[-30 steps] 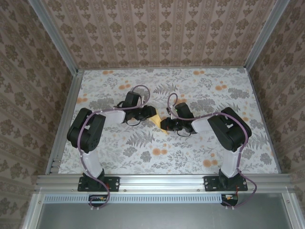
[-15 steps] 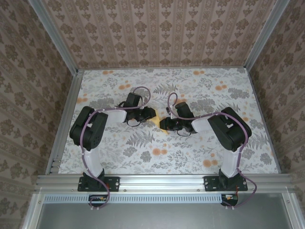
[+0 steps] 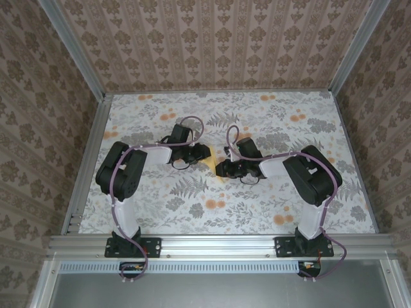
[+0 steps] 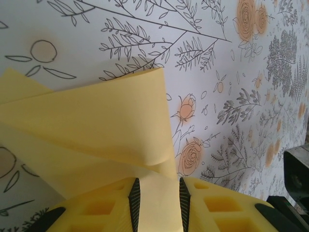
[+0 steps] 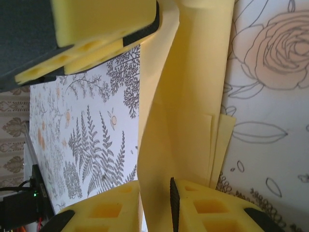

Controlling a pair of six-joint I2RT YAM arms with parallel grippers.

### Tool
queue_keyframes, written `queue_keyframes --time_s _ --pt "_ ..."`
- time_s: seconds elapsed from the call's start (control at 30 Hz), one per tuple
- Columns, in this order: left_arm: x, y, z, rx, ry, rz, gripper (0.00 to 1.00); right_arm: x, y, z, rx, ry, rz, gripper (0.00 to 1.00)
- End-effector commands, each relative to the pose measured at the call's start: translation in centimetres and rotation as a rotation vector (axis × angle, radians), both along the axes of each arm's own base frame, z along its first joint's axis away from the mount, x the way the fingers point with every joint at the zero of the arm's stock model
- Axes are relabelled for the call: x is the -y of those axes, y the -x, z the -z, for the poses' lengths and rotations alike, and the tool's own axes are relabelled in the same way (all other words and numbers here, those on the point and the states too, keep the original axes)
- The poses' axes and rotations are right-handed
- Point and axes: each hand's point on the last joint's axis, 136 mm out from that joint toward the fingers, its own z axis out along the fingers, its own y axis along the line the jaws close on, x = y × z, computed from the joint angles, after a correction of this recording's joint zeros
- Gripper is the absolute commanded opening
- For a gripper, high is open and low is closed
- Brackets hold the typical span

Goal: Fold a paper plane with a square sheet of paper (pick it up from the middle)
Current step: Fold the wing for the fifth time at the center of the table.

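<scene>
Supporting surface: tabletop (image 3: 160, 212), grey floral print with orange flowers.
left arm (image 3: 122, 173): extends from the near-left base toward the centre of the tabletop.
right arm (image 3: 311, 176): extends from the near-right base toward the centre, facing the left arm.
square sheet of paper (image 3: 215, 168): yellow, folded into several layers, at the centre of the tabletop between the two claws. It is partly lifted off the surface (image 4: 96, 130), and its stacked edges rest on the print beside the right claw (image 5: 188, 96).
left claw (image 4: 157, 193): part open, over the sheet but not gripping it.
right claw (image 5: 155, 193): narrow gap with the sheet passing between the fingers; whether it grips cannot be told.
</scene>
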Motion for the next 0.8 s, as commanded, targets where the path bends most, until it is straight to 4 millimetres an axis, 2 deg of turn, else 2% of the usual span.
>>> queue_keyframes --time_s 0.0,0.37,0.5,0.77 --pt "0.0 -0.2 0.2 -0.001 -0.010 0.021 0.30 0.1 0.9 -0.8 -0.019 0.003 -0.030 0.22" --pt "0.3 -0.6 -0.8 0.020 0.005 0.033 0.30 0.9 1.4 1.4 -0.068 0.055 -0.005 0.07" --pt "0.6 -0.9 -2.1 0.052 0.021 0.048 0.31 1.3 1.3 2.0 -0.089 0.057 0.020 0.06" --pt "0.9 -0.2 -5.4 0.153 0.092 0.085 0.42 2.1 1.3 2.7 -0.129 0.050 0.065 0.05"
